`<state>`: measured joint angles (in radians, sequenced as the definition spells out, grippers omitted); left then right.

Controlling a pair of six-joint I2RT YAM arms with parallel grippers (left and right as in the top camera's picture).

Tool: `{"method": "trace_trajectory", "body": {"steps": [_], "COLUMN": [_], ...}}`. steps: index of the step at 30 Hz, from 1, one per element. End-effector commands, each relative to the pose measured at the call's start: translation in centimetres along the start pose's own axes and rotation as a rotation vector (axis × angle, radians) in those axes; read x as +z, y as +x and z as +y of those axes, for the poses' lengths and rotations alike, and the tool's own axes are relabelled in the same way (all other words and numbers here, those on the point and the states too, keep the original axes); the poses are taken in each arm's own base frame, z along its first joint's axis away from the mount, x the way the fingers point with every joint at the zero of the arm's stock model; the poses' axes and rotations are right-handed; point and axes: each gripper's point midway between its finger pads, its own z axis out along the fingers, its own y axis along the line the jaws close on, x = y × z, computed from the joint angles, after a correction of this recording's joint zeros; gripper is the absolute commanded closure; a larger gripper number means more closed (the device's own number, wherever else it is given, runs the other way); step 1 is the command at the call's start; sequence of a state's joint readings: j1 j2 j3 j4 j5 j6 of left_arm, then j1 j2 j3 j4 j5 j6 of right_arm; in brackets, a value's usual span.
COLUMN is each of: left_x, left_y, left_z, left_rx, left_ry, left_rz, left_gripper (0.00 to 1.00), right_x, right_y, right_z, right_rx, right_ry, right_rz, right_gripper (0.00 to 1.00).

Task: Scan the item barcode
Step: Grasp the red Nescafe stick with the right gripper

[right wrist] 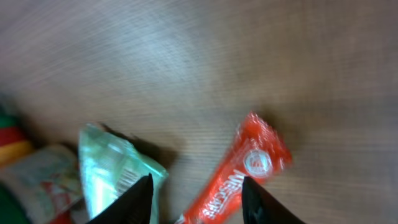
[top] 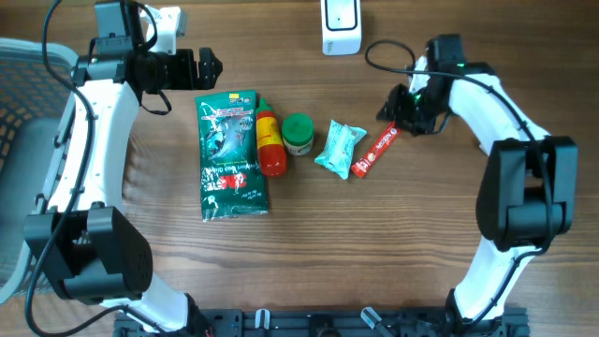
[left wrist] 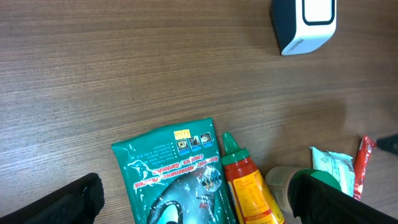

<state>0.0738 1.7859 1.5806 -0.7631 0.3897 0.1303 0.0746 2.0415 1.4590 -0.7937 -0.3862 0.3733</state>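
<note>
1. Groceries lie in a row on the counter in the overhead view: green packet, red bottle, green-lidded jar, teal pouch and red sachet. A white scanner stands at the far edge. We see the left fingers near the packet's top and the right fingers at the sachet's upper end.
2. Left wrist: the left fingers are spread wide and hold nothing, above the packet and bottle.
3. Right wrist, blurred: the right fingers stand apart, and the sachet lies on the counter between them.
</note>
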Motion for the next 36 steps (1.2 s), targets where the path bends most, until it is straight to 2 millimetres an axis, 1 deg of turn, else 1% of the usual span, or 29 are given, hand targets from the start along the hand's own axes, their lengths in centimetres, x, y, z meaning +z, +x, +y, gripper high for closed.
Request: {"method": "trace_trajectory", "body": {"steps": [1, 2, 3, 5, 8, 9, 11, 13, 14, 15, 17, 18, 20, 21, 23, 25, 26, 28, 29, 30, 32, 35, 36], "left_x": [-0.7, -0.7, -0.7, -0.7, -0.7, -0.7, -0.7, -0.7, -0.7, -0.7, -0.7, -0.7, -0.7, -0.7, -0.7, -0.7, -0.7, -0.7, -0.7, -0.7, -0.7, -0.7, -0.7], "left_y": [-0.7, -0.7, -0.7, -0.7, -0.7, -0.7, -0.7, -0.7, -0.7, -0.7, -0.7, -0.7, -0.7, -0.7, -0.7, -0.7, -0.7, -0.7, -0.7, -0.7, -0.7, -0.7, -0.7], "left_z": [-0.2, -0.2, -0.2, -0.2, -0.2, -0.2, -0.2, -0.2, -0.2, -0.2, -0.2, -0.2, -0.2, -0.2, -0.2, -0.2, -0.2, -0.2, -0.2, -0.2, -0.2, -0.2, -0.2], "left_rx": [0.028, 0.028, 0.027, 0.027, 0.027, 0.028, 0.028, 0.027, 0.027, 0.028, 0.028, 0.027, 0.027, 0.027, 0.028, 0.027, 0.028, 0.027, 0.028, 0.027, 0.028, 0.028, 0.027], "left_ry": [-0.001, -0.001, -0.001, -0.001, -0.001, -0.001, -0.001, -0.001, -0.001, -0.001, -0.001, -0.001, -0.001, -0.001, -0.001, -0.001, -0.001, -0.001, -0.001, -0.001, -0.001, -0.001, -0.001], "left_rz": [-0.024, -0.024, -0.024, -0.024, -0.024, -0.024, -0.024, -0.024, -0.024, -0.024, -0.024, -0.024, -0.024, -0.024, -0.024, -0.024, -0.024, -0.024, -0.024, -0.024, -0.024, -0.024, -0.024], "left_gripper": [0.0, 0.0, 0.0, 0.0, 0.0, 0.0, 0.0, 0.0, 0.0, 0.0, 0.0, 0.0, 0.0, 0.0, 0.0, 0.0, 0.0, 0.0, 0.0, 0.0, 0.0, 0.0, 0.0], "right_x": [1.0, 1.2, 1.3, 2.2, 2.8, 2.8, 2.9, 3.2, 3.7, 4.1, 4.1, 4.1, 3.6, 3.3, 2.1, 1.1, 0.4, -0.6, -0.9, -1.0, -1.1, -1.1, -1.0], "right_y": [2.3, 2.7, 3.0, 3.6, 4.5, 4.6, 4.4, 4.5, 5.0, 5.7, 5.9, 5.8, 5.6, 5.3, 4.2, 3.2, 2.6, 1.5, 1.3, 1.1, 0.9, 1.4, 1.9], "right_z": [-1.9, -1.7, -1.4, -1.3, -2.3, -2.4, -2.4, -2.6, -2.9, -3.4, -4.0, -4.0, -4.0, -3.7, -2.6, -2.1, -1.5, 0.1, 1.6, 2.1, 1.6, 1.4, 2.5], "right_rx": [0.101, 0.096, 0.105, 0.127, 0.146, 0.146, 0.142, 0.143, 0.144, 0.147, 0.144, 0.139, 0.101, 0.064, -0.069, -0.12, -0.177, -0.321, -0.404, -0.408, -0.384, -0.378, -0.434], "right_ry": [0.211, 0.215, 0.22, 0.221, 0.248, 0.252, 0.255, 0.257, 0.262, 0.272, 0.298, 0.299, 0.299, 0.293, 0.269, 0.272, 0.261, 0.21, 0.128, 0.091, 0.097, 0.097, 0.029], "right_rz": [0.031, 0.043, 0.048, 0.052, 0.063, 0.064, 0.055, 0.059, 0.068, 0.084, 0.085, 0.083, 0.09, 0.086, 0.061, 0.025, 0.002, -0.046, -0.055, -0.06, -0.061, -0.044, -0.021], "right_gripper": [0.58, 0.61, 0.62, 0.66, 0.71, 0.75, 0.8, 0.8, 0.81, 0.85, 0.94, 0.96, 0.96, 0.95, 0.96, 0.96, 0.96, 0.96, 0.96, 0.96, 0.96, 0.96, 0.96]}}
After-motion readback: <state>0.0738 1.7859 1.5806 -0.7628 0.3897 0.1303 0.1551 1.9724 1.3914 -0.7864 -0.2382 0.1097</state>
